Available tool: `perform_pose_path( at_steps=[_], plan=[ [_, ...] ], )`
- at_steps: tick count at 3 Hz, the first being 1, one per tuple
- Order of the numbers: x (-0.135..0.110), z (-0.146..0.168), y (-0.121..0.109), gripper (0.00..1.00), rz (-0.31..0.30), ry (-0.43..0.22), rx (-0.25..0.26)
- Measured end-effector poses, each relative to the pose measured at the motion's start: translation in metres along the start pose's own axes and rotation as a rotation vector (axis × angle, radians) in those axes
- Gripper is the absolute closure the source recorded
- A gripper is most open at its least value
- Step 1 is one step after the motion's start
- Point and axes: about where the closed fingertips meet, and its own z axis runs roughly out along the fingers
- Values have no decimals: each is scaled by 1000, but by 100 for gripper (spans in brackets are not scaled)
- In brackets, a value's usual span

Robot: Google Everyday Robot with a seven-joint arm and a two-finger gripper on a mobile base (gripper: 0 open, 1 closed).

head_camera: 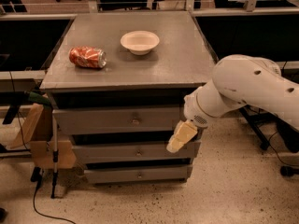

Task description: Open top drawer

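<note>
Top drawer [93, 121] sits shut under the worktop [173, 64], its knob [136, 121] at 10 o'clock from my gripper [182, 136]; clenched or released, I cannot tell. I should centre on the knob, then pull straight out.

top drawer [117, 121]: grey
gripper [175, 143]: pale yellow, below top drawer's right end
arm [247, 85]: white
can [88, 57]: red
bowl [139, 42]: white
</note>
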Motion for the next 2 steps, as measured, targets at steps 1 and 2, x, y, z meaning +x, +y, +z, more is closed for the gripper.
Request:
perform_pose_path(
  at_steps=[1,2],
  plan=[
    [-13,24,2,0,-56,-53,-38],
    [-30,54,6,0,-110,-93,-90]
  ],
)
